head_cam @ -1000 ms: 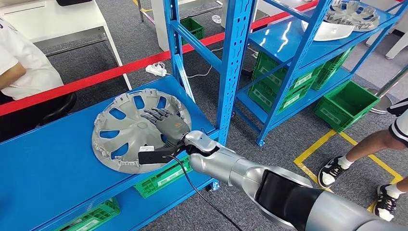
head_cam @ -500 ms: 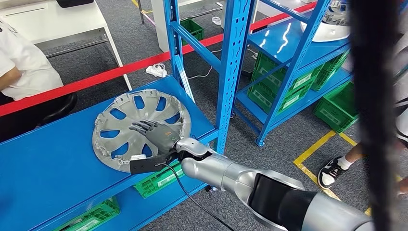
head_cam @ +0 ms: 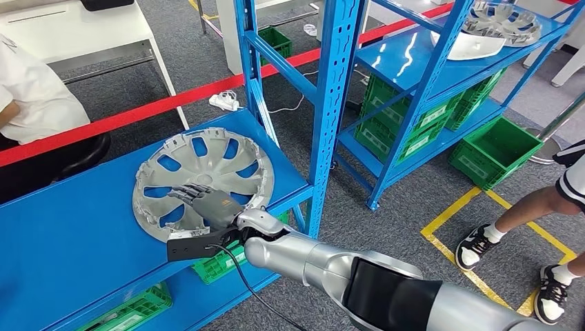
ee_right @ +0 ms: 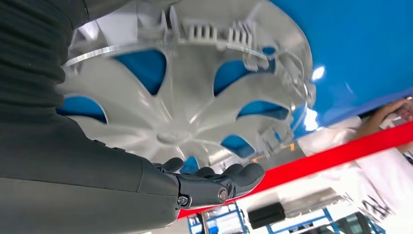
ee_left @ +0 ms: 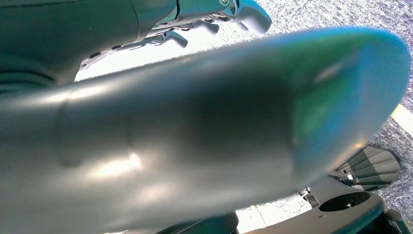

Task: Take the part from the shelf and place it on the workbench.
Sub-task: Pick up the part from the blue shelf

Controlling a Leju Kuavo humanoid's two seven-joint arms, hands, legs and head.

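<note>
The grey hubcap [head_cam: 202, 183] is lying flat, inner side up, on the blue shelf [head_cam: 83, 255], right by the upright post [head_cam: 330, 103]. The right hand [head_cam: 207, 205] is over the near part of it, fingers stretched out flat and a bit apart, not gripping anything; can't tell if they actually touch the plastic. The right wrist view gets in close on the hubcap [ee_right: 195, 112] ribs and clips, with the hand [ee_right: 214, 183] just beside the hub. Another hubcap [head_cam: 503, 19] sits on the far rack.
</note>
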